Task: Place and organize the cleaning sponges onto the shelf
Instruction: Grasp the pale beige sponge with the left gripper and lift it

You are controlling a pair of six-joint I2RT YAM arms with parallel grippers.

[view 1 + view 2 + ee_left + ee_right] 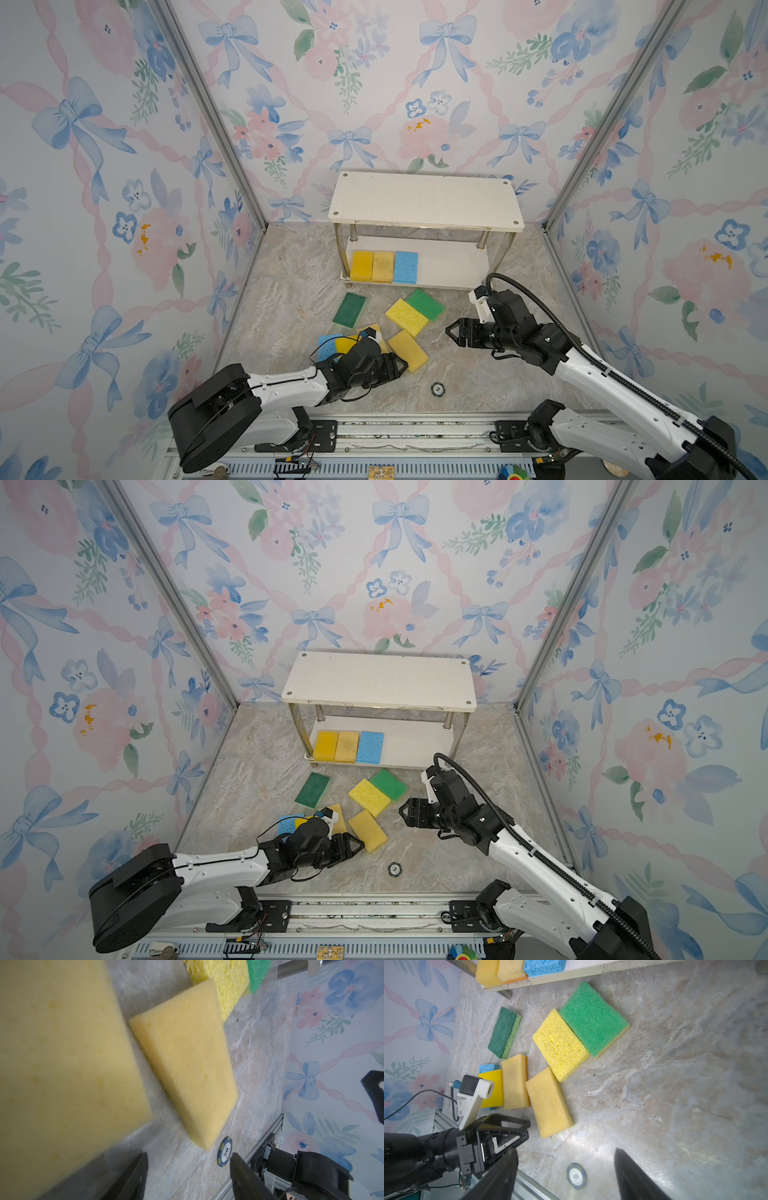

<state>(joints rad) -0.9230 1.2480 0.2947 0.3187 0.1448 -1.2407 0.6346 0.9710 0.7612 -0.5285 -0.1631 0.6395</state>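
My left fingers point(133, 1178) stand apart with nothing between them, low over the table point(291, 291) and just beside a tan sponge point(412, 351) lying flat. My right fingers point(633, 1174) are spread and empty too, hanging above the table near a bright yellow sponge point(406, 317) that touches a green sponge point(424, 304). A dark green sponge point(349, 309) lies apart from these, close to the shelf point(424, 199). On the shelf's lower board I see a yellow sponge point(361, 266), a pale sponge point(382, 266) and a blue sponge point(405, 267) side by side at its left end. A poker chip point(437, 389) sits near the front edge.
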